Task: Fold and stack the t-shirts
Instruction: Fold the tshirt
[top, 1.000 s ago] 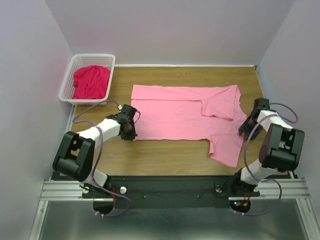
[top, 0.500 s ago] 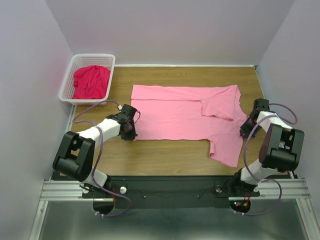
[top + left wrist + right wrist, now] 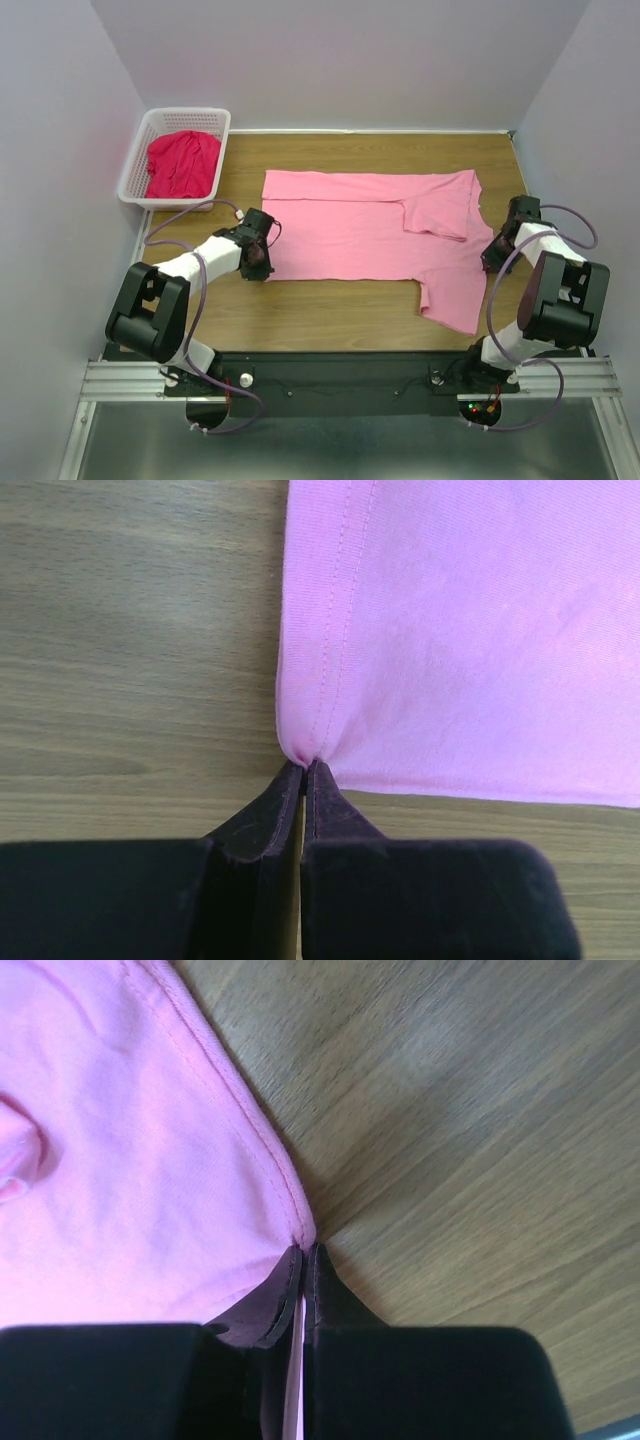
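The light pink t-shirt lies spread flat across the table, with one sleeve folded in at the upper right and one sticking out at the lower right. My left gripper is shut on its near left hem corner. My right gripper is shut on the shirt's right edge near the shoulder. The crimson red t-shirt lies crumpled in the white basket at the far left.
Grey walls close in the table on the left, right and back. Bare wood shows in front of the shirt and behind it. The black mounting rail runs along the near edge.
The right gripper has shifted very slightly to the right with the shirt edge. The left arm and the shirt's body look unchanged.
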Available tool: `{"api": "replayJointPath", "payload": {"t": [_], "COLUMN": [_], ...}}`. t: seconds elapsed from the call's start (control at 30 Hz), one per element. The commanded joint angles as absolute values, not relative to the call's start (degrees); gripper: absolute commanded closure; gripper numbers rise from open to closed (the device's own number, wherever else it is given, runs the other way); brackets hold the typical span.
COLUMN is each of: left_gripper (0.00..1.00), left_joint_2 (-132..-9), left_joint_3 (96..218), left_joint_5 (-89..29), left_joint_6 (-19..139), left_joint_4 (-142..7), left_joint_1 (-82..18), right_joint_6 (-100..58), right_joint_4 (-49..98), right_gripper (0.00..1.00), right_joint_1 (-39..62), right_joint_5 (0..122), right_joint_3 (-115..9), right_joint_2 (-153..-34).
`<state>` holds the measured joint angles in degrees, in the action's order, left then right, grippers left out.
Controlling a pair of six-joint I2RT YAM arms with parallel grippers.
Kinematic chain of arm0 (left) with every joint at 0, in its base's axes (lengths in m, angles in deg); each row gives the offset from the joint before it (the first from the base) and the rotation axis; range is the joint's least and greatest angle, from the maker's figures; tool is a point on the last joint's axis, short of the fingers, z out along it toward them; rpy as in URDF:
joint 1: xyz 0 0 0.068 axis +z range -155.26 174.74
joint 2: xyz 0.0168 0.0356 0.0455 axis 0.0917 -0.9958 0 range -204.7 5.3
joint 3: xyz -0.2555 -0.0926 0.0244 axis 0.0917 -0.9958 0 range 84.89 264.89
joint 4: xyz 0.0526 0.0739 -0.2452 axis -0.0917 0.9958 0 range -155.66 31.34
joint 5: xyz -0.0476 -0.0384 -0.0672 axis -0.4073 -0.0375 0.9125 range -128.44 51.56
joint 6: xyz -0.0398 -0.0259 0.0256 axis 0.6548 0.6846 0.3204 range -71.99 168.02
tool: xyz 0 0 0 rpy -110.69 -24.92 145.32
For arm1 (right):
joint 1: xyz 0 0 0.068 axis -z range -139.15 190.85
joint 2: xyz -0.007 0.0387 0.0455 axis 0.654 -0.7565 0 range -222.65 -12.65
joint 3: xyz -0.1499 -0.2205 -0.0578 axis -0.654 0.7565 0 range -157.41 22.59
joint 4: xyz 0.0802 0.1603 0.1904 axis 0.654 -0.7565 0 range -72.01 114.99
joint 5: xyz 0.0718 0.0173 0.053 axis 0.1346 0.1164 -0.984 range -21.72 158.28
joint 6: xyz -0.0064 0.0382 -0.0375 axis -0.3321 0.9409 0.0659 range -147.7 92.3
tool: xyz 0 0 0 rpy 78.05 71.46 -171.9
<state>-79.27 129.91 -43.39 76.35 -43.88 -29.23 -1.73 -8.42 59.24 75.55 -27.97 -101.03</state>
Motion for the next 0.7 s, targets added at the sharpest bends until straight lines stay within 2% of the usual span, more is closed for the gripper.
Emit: {"api": "replayJointPath", "payload": {"t": [0.0, 0.67], "left_gripper": [1.00, 1.00], "left_joint_2": [-77.14, -82.23], "left_joint_3": [132.70, 144.39], "left_joint_5": [-46.61, -47.75], "left_joint_6": [75.88, 73.33], "left_joint_4": [-40.17, -42.10], "left_joint_1": [-28.82, -23.19], "right_joint_6": [-1.07, -1.86], "right_joint_4": [-9.37, -10.61], "right_gripper": [0.99, 0.99], "right_joint_1": [59.66, 59.66], "right_joint_5": [76.28, 69.25], "right_joint_3": [-32.50, -46.66], "right_joint_2": [-98.08, -106.16]}}
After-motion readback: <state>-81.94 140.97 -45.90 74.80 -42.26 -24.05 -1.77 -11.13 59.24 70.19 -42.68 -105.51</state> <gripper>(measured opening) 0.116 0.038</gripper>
